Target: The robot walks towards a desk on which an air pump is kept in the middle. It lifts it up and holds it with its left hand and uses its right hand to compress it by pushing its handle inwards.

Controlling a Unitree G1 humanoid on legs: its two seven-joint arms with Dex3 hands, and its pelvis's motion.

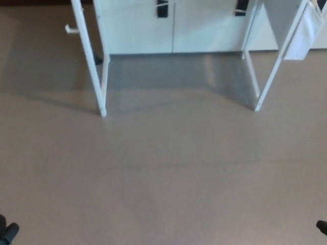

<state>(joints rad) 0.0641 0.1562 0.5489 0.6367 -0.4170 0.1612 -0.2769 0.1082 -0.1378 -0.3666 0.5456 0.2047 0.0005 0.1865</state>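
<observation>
The floor is smooth and pale brown, and it fills most of the head view; it is a little shiny near the bottom right. At the top stand white desk legs; the left leg slants down to a foot on the floor, and the right leg slants the other way to its own foot. Behind the legs is a white cabinet with two dark handles near its top edge; a grey shadow lies on the floor in front of it, between the legs. A white flat piece hangs at the top right, beside the right leg.

The desk top is out of the picture, so the air pump cannot be seen from here.

A small dark bit of the left hand pokes in at the bottom left corner; a tiny dark bit of the right hand shows at the bottom right edge; too little shows to tell if either hand is spread, closed or holding a thing.
</observation>
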